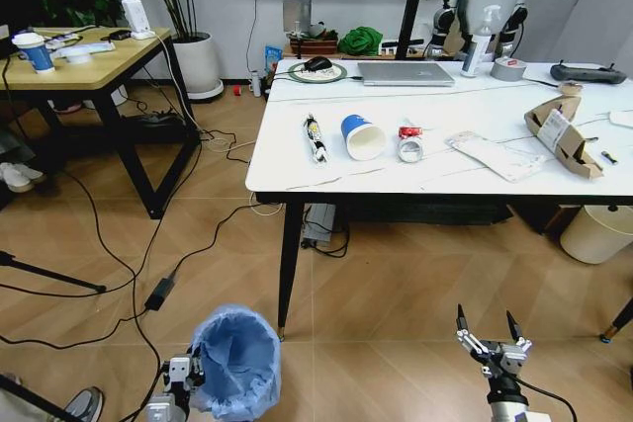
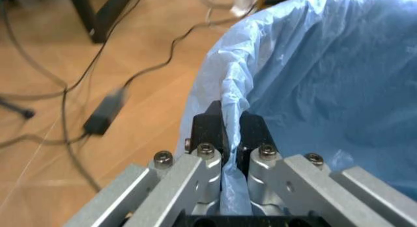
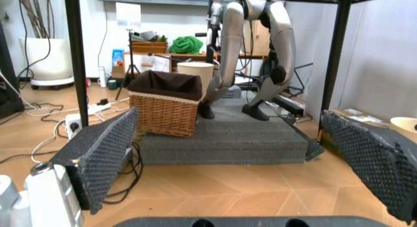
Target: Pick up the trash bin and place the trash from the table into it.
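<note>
Bin pickup is the step in hand. At the lower left of the head view, the left gripper (image 1: 180,371) is closed on the bag-lined rim of the trash bin (image 1: 235,361). The right gripper (image 1: 494,332), lower right, is spread wide and empty. Farther up, trash lies on the table (image 1: 287,160): paper cup (image 1: 362,135), tube wrapper (image 1: 315,137), cardboard box (image 1: 562,134). Next, I think, the bin must come beside the table edge.

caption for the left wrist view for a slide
Left gripper shut on the rim of the trash bin, its light-blue liner pinched between the fingers, above a wooden floor.
</note>
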Motion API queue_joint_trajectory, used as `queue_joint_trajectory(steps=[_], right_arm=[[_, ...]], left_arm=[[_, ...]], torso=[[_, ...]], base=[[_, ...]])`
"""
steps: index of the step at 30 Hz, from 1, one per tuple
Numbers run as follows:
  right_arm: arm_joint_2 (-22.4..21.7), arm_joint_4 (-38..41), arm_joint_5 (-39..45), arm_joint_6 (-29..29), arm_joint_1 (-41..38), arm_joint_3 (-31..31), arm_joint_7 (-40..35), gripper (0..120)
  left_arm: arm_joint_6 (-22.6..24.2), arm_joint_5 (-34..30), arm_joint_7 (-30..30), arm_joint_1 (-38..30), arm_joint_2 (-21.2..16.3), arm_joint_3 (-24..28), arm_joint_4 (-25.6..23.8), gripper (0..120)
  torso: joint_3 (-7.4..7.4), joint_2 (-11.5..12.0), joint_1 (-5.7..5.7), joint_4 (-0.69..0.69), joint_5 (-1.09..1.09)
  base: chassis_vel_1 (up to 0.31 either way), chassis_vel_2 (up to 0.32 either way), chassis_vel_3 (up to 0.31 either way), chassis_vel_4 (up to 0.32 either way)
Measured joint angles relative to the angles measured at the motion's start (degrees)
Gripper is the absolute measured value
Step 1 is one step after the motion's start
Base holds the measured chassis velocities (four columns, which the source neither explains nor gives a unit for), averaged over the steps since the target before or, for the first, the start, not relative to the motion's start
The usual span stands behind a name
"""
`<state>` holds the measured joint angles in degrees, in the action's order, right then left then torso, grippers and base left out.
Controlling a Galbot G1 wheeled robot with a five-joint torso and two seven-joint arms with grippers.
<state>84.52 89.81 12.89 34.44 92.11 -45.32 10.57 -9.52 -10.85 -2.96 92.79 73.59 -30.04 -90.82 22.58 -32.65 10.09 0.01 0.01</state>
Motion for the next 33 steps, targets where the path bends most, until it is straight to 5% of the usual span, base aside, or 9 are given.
queue_joint_trajectory(steps=[11, 23, 33], right_arm=[[-1.53, 1.03, -0.03, -0.77, 1.84, -0.86, -0.34, 100], [-1.88, 2.47, 0.77, -1.42, 4.81, -2.0, -0.76, 100], [-1.85, 3.71, 1.54, -1.5, 6.2, -2.7, -0.77, 100]], left_arm=[[0.86, -3.35, 2.55, 4.49, -1.98, 4.06, -11.39, 0], [6.1, -10.36, -6.3, 8.16, -6.4, 11.62, -21.72, 0], [8.55, -14.38, -10.51, 10.97, -16.71, 11.71, -30.01, 0]], torso=[[0.0, -0.01, 0.0, -0.01, 0.0], [0.0, -0.01, 0.0, -0.01, 0.0], [0.01, -0.01, 0.0, 0.0, -0.02]], base=[[0.0, 0.0, 0.0, 0.0], [0.0, 0.0, 0.0, 0.0], [0.0, 0.0, 0.0, 0.0]])
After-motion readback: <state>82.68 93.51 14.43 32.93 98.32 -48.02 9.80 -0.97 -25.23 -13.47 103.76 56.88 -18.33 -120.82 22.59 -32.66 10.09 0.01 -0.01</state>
